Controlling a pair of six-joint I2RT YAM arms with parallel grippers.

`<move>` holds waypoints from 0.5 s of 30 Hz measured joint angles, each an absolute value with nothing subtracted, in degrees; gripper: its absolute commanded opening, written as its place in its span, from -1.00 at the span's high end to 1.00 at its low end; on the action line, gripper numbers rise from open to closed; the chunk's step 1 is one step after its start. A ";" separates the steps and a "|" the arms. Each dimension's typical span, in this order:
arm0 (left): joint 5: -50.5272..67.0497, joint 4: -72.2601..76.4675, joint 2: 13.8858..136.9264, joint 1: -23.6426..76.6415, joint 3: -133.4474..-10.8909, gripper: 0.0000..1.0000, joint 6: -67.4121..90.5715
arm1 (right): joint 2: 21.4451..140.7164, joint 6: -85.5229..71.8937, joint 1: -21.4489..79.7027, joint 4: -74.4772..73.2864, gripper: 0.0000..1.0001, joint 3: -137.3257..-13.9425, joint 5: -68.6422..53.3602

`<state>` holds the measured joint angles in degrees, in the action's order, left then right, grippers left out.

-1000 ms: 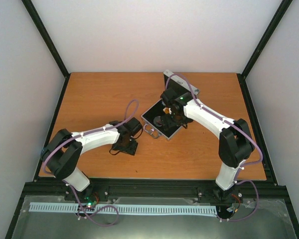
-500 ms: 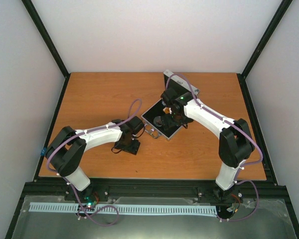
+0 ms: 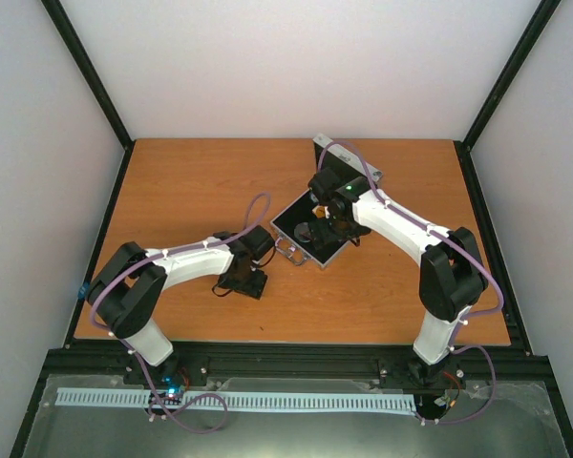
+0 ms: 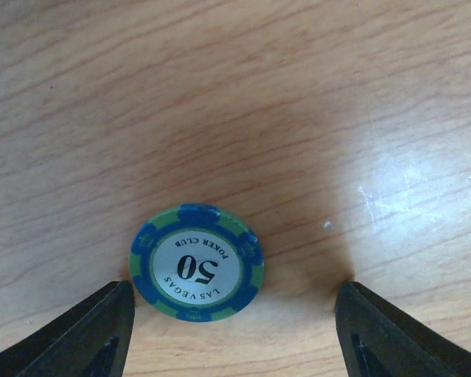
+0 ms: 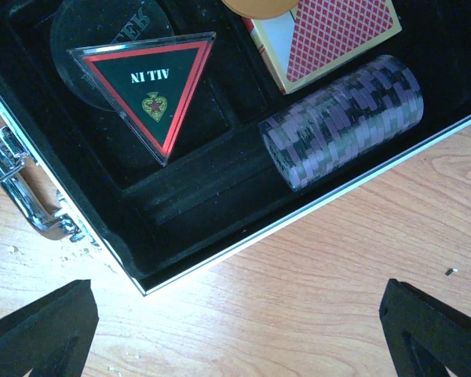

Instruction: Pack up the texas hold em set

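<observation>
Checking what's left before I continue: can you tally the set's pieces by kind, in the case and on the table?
Blue-green 50 poker chip, loose on the table: 1
Row of purple-black chips in the case: 1 (chips themselves too tight to count)
Card pack: 1
All In triangle: 1
Clear disc: 1
Orange disc: 1
Total: 6, counting the row as one

Poker chip: blue-green rim, white centre, black print. Triangle: black, red border. Card pack: red lattice.
</observation>
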<state>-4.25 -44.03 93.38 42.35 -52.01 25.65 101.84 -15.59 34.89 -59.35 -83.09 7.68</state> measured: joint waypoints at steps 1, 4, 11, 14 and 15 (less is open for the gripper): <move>-4.16 -43.75 93.32 42.19 -51.90 -0.46 25.63 | 101.84 -15.57 34.89 -59.37 -1.00 -83.09 7.68; -3.97 -43.44 93.27 42.09 -51.75 -0.45 25.56 | 101.84 -15.49 34.89 -59.35 -1.00 -83.09 7.51; -3.51 -43.18 93.27 41.85 -51.72 -0.41 24.97 | 101.84 -15.44 34.89 -59.35 -1.00 -83.09 7.05; -3.42 -43.07 93.36 41.74 -51.72 -0.41 24.67 | 101.84 -15.42 34.89 -59.35 -1.00 -83.09 7.03; -3.40 -43.07 93.38 41.71 -51.72 -0.41 24.58 | 101.84 -15.42 34.89 -59.35 -1.00 -83.09 7.03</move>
